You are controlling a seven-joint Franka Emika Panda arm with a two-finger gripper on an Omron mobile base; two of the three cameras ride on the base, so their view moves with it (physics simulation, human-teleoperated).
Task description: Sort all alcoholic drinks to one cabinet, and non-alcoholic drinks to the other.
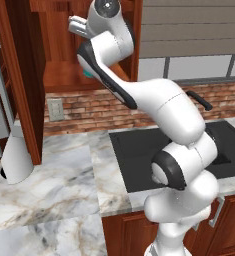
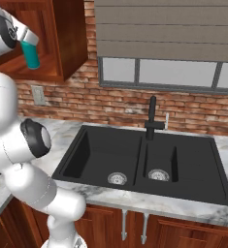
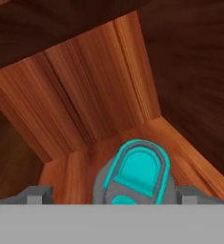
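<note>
Teal bottle (image 2: 33, 54) is between the open fingers, up inside the narrower wooden wall cabinet (image 2: 62, 43). In the right base view the bottle is roughly upright below the hand, in front of the cabinet's open face and just above its bottom board. In the left base view only a sliver of teal (image 1: 89, 75) shows behind the arm, low in the cabinet opening, close to the floor board (image 1: 64, 77).

Hand view: bottle fills the lower centre, seen end-on, teal with a grey outline. Fingers (image 3: 37, 194) sit on either side of it at the bottom edge, open around it. Beyond it: cabinet floor, plank back wall and right side wall meeting in the far corner. Whether the bottle touches the floor board, I can't tell.

Gripper state: open around the teal bottle.

Around it: brick backsplash (image 2: 86, 104) runs under the cabinet, with a wall outlet (image 1: 55, 109) on it. Marble surface (image 1: 54, 185) below. Black double sink (image 2: 144, 167) set into the surface, towards its right end, black faucet (image 2: 152, 117) at its back edge. Window with a lowered blind (image 2: 169, 29) above the sink. A white cone-shaped object (image 1: 16, 159) near the left edge of the surface in the left base view; can't tell what it is.
</note>
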